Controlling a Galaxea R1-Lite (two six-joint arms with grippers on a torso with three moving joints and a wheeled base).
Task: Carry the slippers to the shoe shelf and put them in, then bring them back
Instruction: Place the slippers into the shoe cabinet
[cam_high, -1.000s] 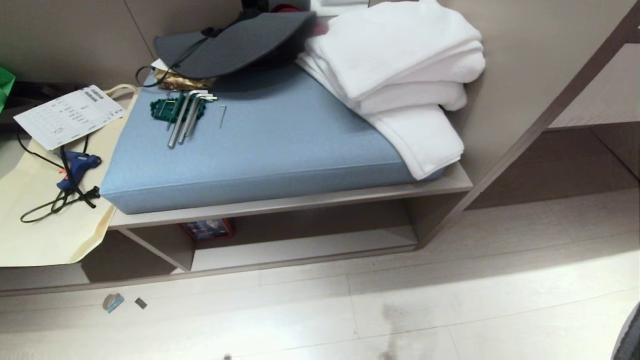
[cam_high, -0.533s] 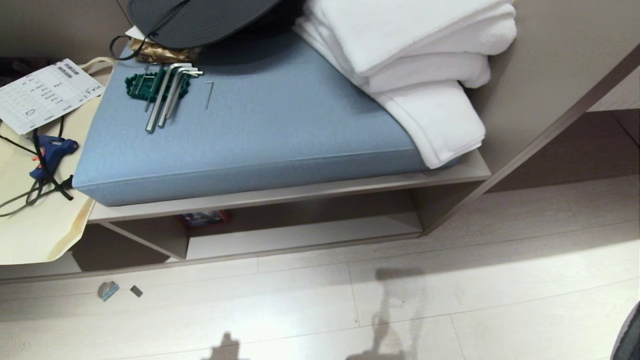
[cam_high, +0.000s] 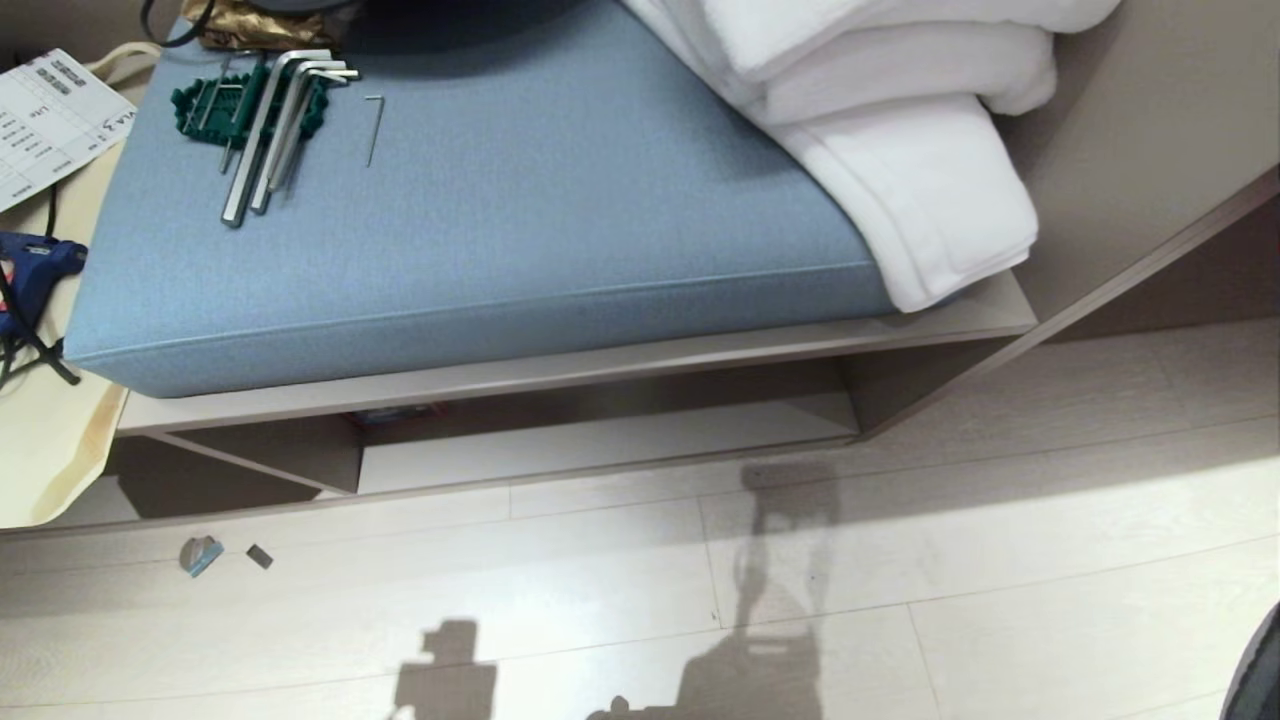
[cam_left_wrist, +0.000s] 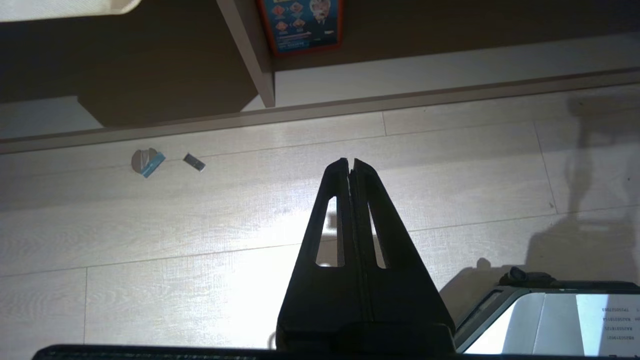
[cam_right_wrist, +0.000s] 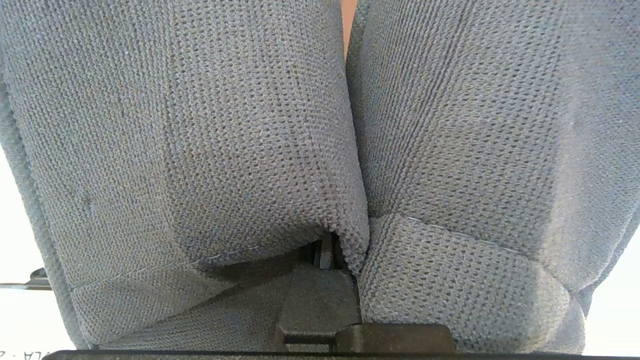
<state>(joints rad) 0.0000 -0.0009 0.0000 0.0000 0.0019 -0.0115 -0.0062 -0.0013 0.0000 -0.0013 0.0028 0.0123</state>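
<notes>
Grey knitted slippers (cam_right_wrist: 260, 150) filling right wrist view, taupe wood-grain shoe shelf (cam_high: 600, 440)

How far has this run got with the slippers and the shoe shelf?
Early. Done: the slippers are picked up; their knit fabric fills the right wrist view, pinched by the right gripper. In hand: the robot faces the shoe shelf under the blue cushion; no slippers on the visible base board. The left gripper hangs shut above the floor. Left: put them in, bring them back.
</notes>
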